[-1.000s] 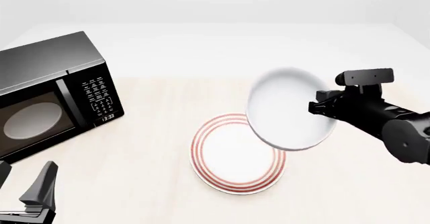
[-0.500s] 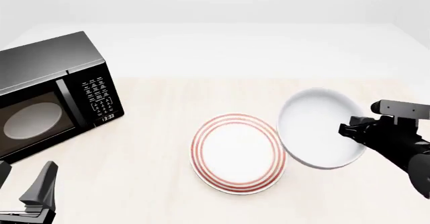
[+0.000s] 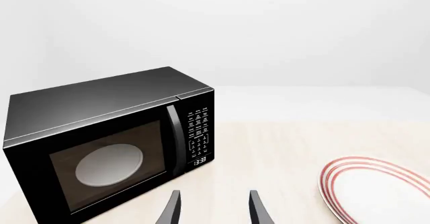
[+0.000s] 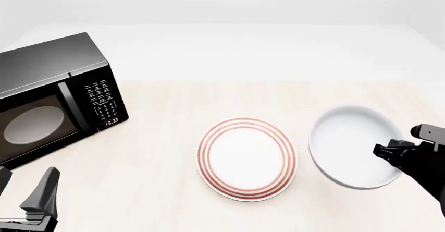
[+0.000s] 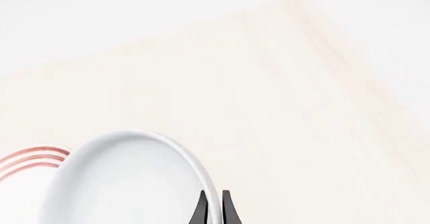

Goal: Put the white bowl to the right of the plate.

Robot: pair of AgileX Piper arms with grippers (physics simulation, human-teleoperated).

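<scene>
My right gripper (image 5: 213,206) is clamped on the bowl's (image 4: 353,146) rim, one finger inside and one outside. The bowl sits just right of the plate (image 4: 247,158), close beside it with a thin gap; I cannot tell whether it rests on the table (image 4: 181,112). My left gripper (image 3: 213,209) hangs with fingers apart and nothing between them, well left of the plate, before the microwave (image 4: 52,99)
</scene>
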